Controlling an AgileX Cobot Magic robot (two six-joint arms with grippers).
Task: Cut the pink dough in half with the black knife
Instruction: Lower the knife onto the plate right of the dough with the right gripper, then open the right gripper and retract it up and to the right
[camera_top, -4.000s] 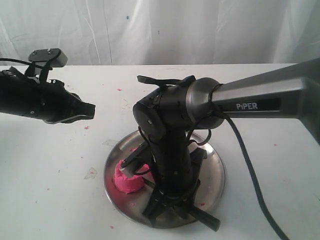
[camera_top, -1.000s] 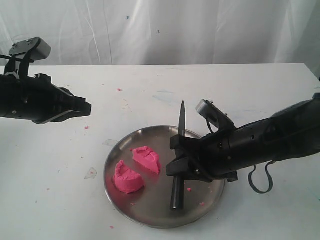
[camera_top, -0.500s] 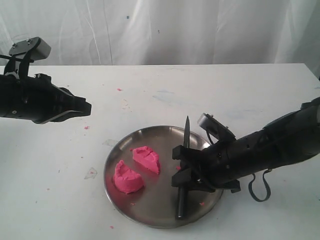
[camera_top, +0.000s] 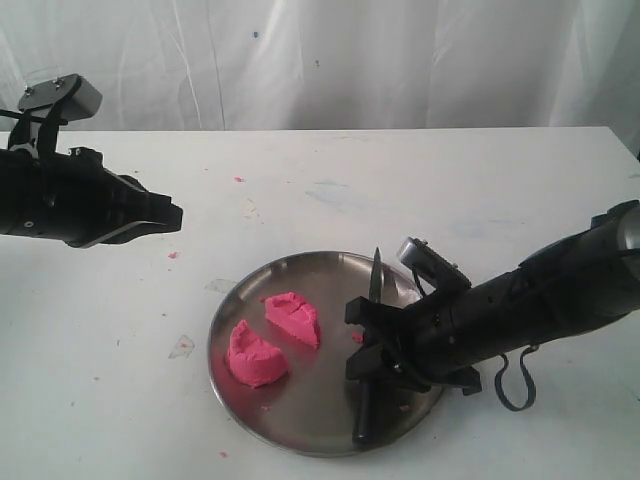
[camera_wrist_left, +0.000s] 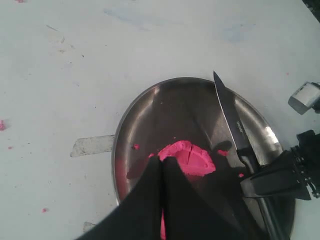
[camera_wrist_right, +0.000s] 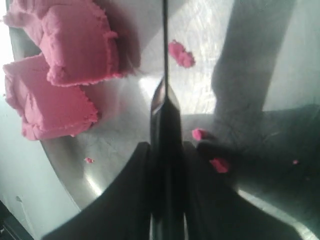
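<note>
i'm holding my left arm out level, well off to the left side, its gripper (camera_top: 172, 217) pointing right with the fingers (camera_wrist_left: 150, 200) pressed together. my right arm is reaching in low from the right, its gripper (camera_top: 368, 340) clamping the black knife (camera_top: 370, 350) by the handle, fingers (camera_wrist_right: 135, 200) on both sides.

No readable txt — black knife (camera_wrist_left: 234, 125) blade mark too small to read.
</note>
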